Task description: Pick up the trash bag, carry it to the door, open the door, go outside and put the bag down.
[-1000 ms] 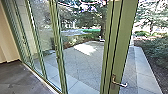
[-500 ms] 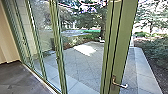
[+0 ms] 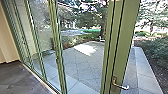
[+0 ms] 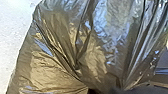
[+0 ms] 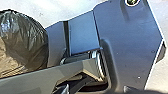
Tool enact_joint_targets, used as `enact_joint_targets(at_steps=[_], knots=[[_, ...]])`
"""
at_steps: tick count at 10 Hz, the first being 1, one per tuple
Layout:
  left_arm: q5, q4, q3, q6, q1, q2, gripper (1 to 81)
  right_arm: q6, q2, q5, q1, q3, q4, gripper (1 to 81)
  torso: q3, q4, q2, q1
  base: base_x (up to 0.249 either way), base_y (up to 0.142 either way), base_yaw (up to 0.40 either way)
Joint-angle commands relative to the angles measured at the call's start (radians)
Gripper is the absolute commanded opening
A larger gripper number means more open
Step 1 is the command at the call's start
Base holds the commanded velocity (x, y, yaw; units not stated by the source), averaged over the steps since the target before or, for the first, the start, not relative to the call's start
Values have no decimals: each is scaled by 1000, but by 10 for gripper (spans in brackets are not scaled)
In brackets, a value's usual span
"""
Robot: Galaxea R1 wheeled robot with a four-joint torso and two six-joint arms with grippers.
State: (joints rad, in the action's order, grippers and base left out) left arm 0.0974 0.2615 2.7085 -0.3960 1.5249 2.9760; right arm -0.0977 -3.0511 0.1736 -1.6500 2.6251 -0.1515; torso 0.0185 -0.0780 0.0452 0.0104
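The green-framed glass door [image 3: 121, 45] stands close in front of me in the head view, with a metal lever handle [image 3: 120, 86] low on its frame. Large in the left wrist view is the dark, shiny trash bag [image 4: 62, 55]. Its folds run together at my left gripper [image 4: 106, 88], which is shut on the gathered plastic and partly hidden. The bag's rounded side [image 5: 27, 42] also appears in the right wrist view, beyond the robot's own bar and plate. How my right gripper stands, I cannot tell.
Several glass panels with green posts [image 3: 58, 57] run to the left beside a dark indoor floor [image 3: 20, 77] and a beige wall [image 3: 5, 40]. Outside lie grey paving [image 3: 82, 65], a tree and shrubs [image 3: 156, 51].
The head view has shifted very slightly, so the camera has moved a little. The door frame and handle now appear marginally farther right and lower.
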Motion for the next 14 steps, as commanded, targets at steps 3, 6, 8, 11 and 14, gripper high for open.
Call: enact_joint_targets(at_steps=[3, 6, 8, 11, 14], knots=[[-59, 7, -3, -1, -50, -9, 10, 4, 237, -13, 14, -400, 9, 811, 0, 0, 0, 0, 0, 0, 0], [-61, 32, -13, -1, -47, -11, 10, 9, 395, 9, 14, -653, 13, 811, 0, 0, 0, 0, 0, 0, 0], [-84, 33, -44, -1, -44, -23, 10, 9, 491, 21, 20, -775, 24, 811, 0, 0, 0, 0, 0, 0, 0], [-84, 33, -107, -1, -34, -49, 10, 9, 622, 47, 25, -905, 14, 811, 0, 0, 0, 0, 0, 0, 0], [-84, 35, -107, 0, -25, -47, 10, 9, 772, 92, 32, -1047, 9, 811, 0, 0, 0, 0, 0, 0, 0]])
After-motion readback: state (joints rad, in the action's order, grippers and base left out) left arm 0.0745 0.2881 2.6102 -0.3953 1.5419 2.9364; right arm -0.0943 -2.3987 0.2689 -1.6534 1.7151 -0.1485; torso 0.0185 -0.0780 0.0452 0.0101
